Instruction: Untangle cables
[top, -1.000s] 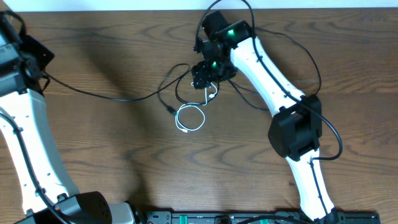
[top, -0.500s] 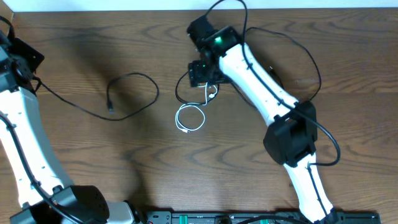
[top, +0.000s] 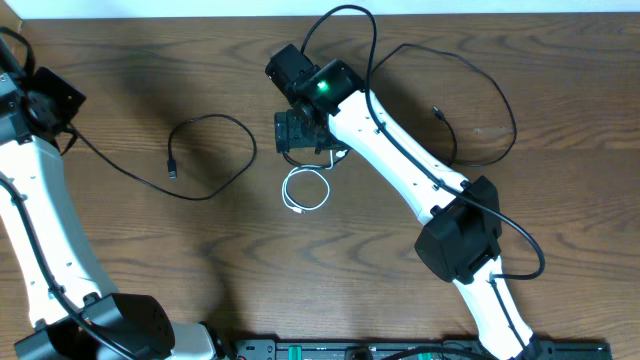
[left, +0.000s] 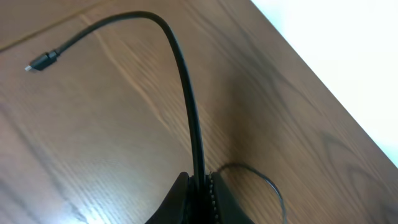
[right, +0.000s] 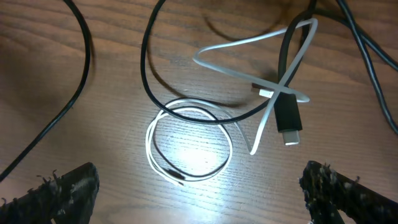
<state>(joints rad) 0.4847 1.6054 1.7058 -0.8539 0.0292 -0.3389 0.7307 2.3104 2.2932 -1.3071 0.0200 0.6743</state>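
Cables (right: 287, 109), white coiled, black seemingly crossing it

My left arm (top: 40, 210) reaches straight forward along my far left side, its jaws pinched tight together, while my right arm (top: 395, 160) stretches diagonally forward and leftward toward the middle, wrist bent down, its jaws spread wide apart.
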